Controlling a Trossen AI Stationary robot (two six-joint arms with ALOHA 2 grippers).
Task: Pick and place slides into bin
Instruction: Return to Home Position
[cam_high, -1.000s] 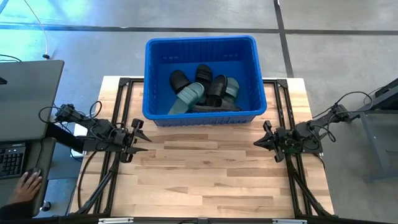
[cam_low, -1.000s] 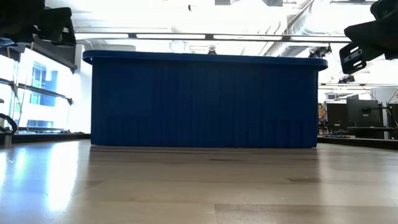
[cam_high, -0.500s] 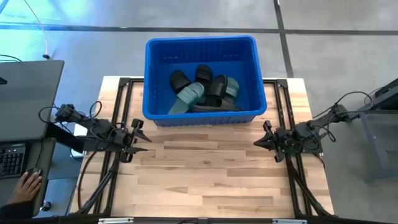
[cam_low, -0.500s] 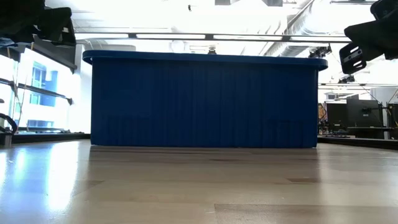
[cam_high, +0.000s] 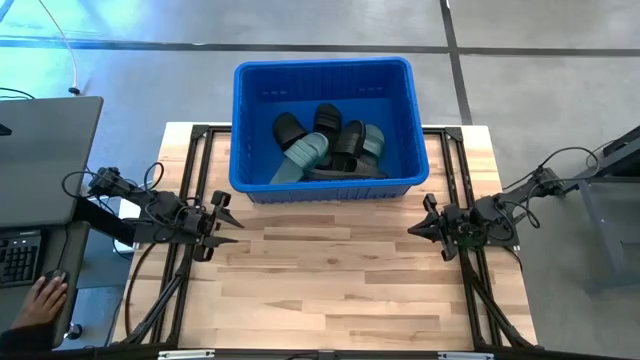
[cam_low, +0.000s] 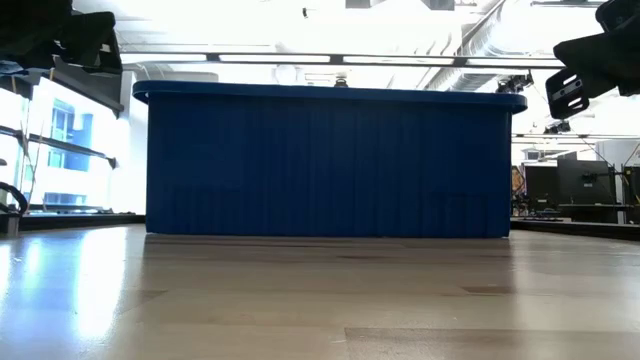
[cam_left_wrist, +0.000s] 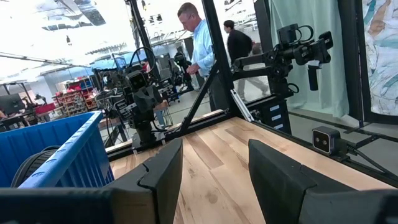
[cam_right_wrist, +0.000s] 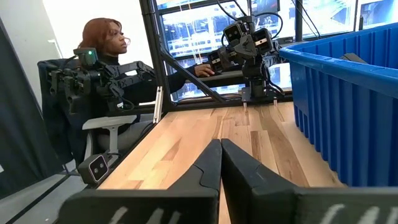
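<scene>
The blue bin (cam_high: 322, 75) stands on the far middle of the wooden table; it fills the low view (cam_low: 330, 165). Several slides lie piled on its floor, black ones (cam_high: 290, 128) and two sage green ones (cam_high: 305, 156). My left gripper (cam_high: 232, 226) hovers open and empty at the table's left side, near the bin's near left corner; its wrist view (cam_left_wrist: 216, 149) shows the gap between the fingers. My right gripper (cam_high: 412, 230) hovers at the table's right side, shut and empty, its fingers together in its wrist view (cam_right_wrist: 221, 146).
Black frame rails (cam_high: 190, 180) run along both table sides. Bare wood (cam_high: 330, 280) lies between the grippers and the near edge. A person's hand (cam_high: 40, 298) rests at a desk off the table's left. People show in the room beyond (cam_right_wrist: 112, 50).
</scene>
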